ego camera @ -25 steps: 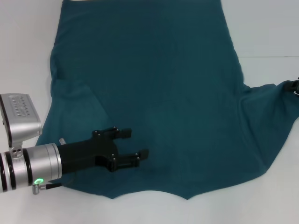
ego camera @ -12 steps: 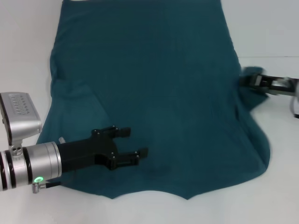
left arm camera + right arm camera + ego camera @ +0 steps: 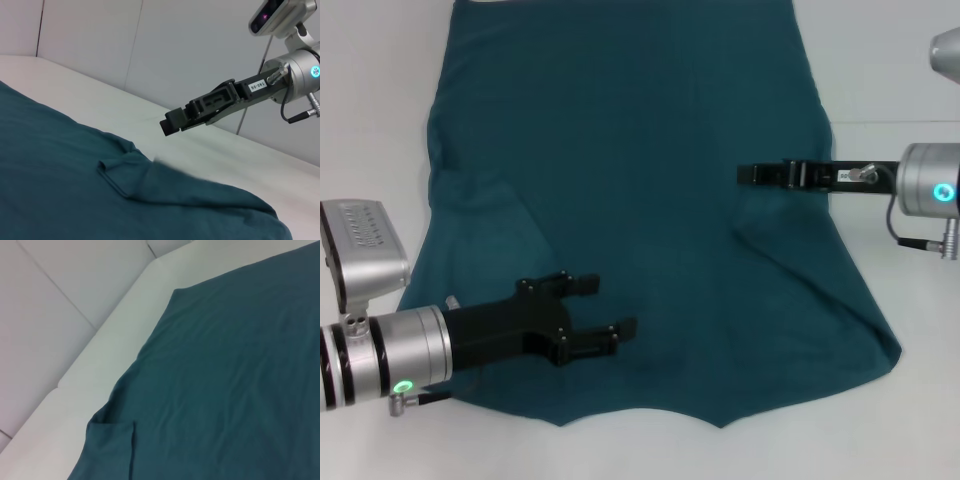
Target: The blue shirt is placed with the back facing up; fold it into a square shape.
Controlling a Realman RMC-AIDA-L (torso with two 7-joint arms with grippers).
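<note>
Left pincer (image 3: 605, 310) low and forward, fingers spread; right pincer (image 3: 748, 174) raised, reaching inward, fingers partly open.

Blue shirts: one blue shirt (image 3: 650, 200) lay spread on the table, plain side up.
Tables: one white table (image 3: 370, 120).
Grippers: two were in view, the left gripper (image 3: 610, 312) and the right gripper (image 3: 748, 174).
Arms: two, one from each side.
Sleeves folded in: two, one per side.
</note>
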